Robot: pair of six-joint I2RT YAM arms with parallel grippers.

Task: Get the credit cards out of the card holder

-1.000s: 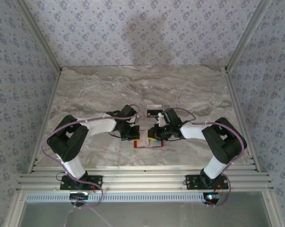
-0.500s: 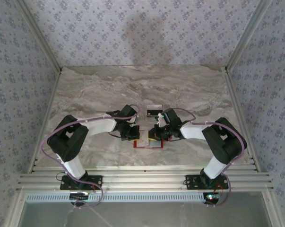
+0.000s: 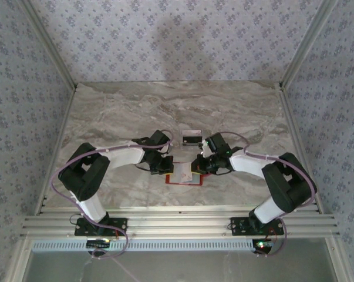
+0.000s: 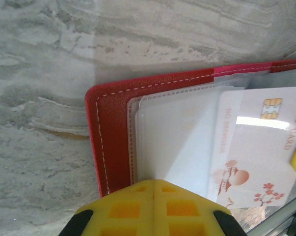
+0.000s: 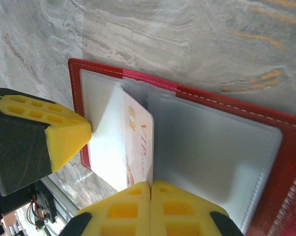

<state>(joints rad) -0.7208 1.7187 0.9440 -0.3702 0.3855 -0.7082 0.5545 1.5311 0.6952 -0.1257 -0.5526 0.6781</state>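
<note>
The red card holder (image 3: 185, 182) lies open on the marble between both grippers. My left gripper (image 3: 167, 167) is shut, and its yellow tip (image 4: 154, 183) presses on the clear sleeve at the left side of the holder (image 4: 111, 142). A pale credit card (image 4: 255, 147) marked VIP sticks partway out of that sleeve. My right gripper (image 5: 150, 184) is shut on the near edge of the credit card (image 5: 138, 142), over the open holder (image 5: 285, 162). The left gripper's finger (image 5: 64, 135) shows beside it. Another dark credit card (image 3: 192, 139) with a whitish strip lies on the table just behind the holder.
The marble table (image 3: 118, 111) stretches wide behind and to both sides. Patterned walls enclose it, and an aluminium rail (image 3: 177, 223) runs along the near edge by the arm bases.
The right arm has swung out to the right and its wrist has shifted right. More of the pale card shows over the holder. The left arm has stayed put.
</note>
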